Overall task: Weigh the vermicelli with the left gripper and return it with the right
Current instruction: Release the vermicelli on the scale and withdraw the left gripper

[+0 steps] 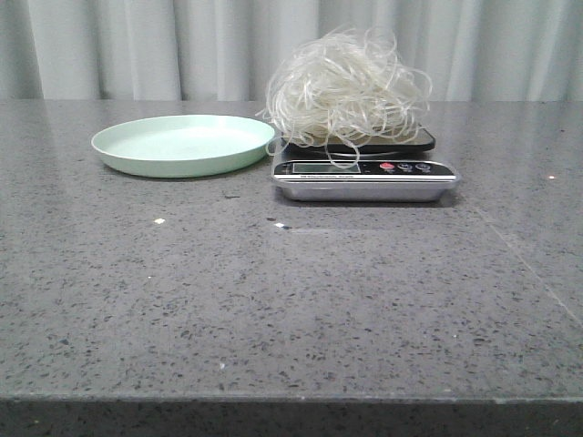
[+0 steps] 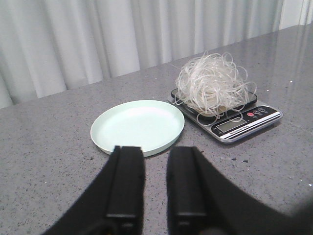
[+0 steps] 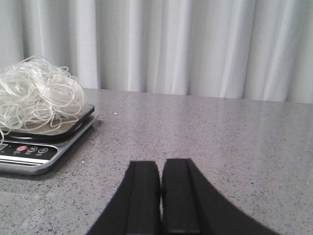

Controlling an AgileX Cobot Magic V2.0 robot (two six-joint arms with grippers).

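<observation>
On scale (image 1: 364,179) vermicelli (image 1: 346,86), plate (image 1: 182,144) bare; left end effector (image 2: 155,183) slightly parted, right end effector (image 3: 160,196) closed

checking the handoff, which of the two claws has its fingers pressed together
The right claw: its two black fingers meet with no gap, and it holds nothing. The left claw shows a clear strip of table between its fingers, near the plate.

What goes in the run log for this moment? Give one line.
vermicelli: on scale | plate: empty | left hand: open, holding nothing | right hand: shut, holding nothing
</observation>
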